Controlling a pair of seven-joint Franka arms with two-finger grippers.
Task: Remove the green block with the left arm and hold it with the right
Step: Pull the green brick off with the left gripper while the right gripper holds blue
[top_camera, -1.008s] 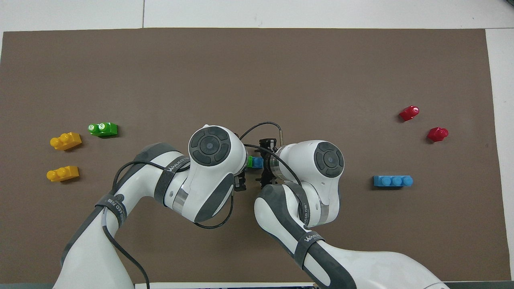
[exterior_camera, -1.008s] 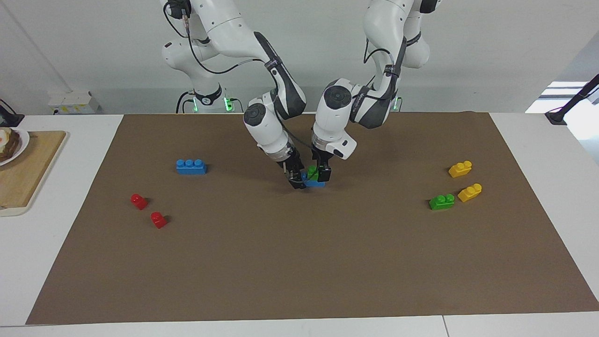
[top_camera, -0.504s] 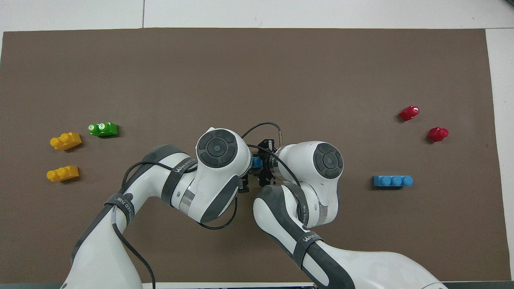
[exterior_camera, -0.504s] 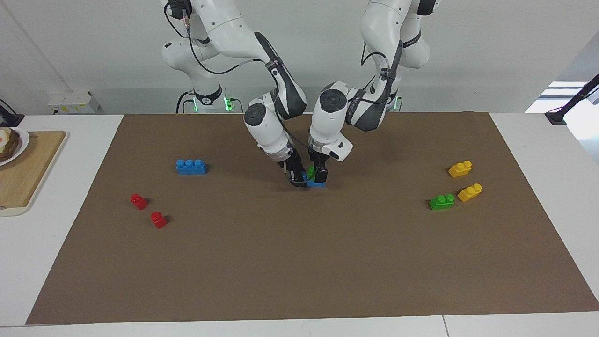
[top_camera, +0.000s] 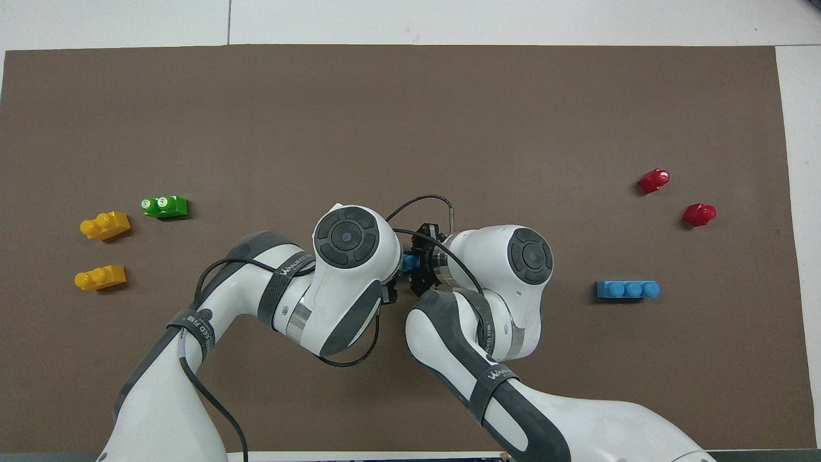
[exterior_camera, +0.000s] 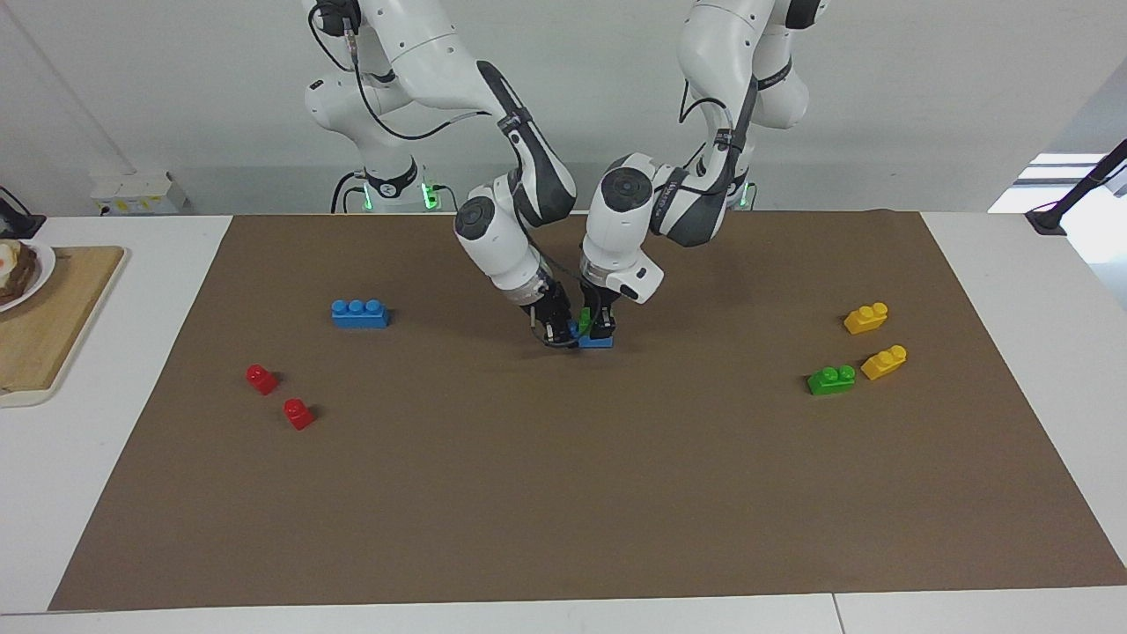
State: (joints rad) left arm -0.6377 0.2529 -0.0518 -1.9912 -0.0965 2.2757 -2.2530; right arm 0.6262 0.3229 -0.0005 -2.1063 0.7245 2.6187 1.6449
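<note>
The green block (exterior_camera: 585, 319) sits on top of a blue brick (exterior_camera: 597, 342) in the middle of the brown mat. My left gripper (exterior_camera: 600, 326) comes down from above and is closing on the green block. My right gripper (exterior_camera: 556, 332) slants in from the right arm's end and is shut on the end of the blue brick. In the overhead view only a sliver of the blue brick (top_camera: 408, 262) shows between the two wrists, and the green block is hidden under the left wrist.
A second green brick (exterior_camera: 830, 379) and two yellow bricks (exterior_camera: 865, 318) (exterior_camera: 884, 362) lie toward the left arm's end. Another blue brick (exterior_camera: 359, 313) and two red bricks (exterior_camera: 261, 379) (exterior_camera: 298, 413) lie toward the right arm's end, with a wooden board (exterior_camera: 44, 326) off the mat.
The right gripper has closed on the blue brick, and the left is closing on the green block. The left wrist shifted over the green block, hiding it in the overhead view.
</note>
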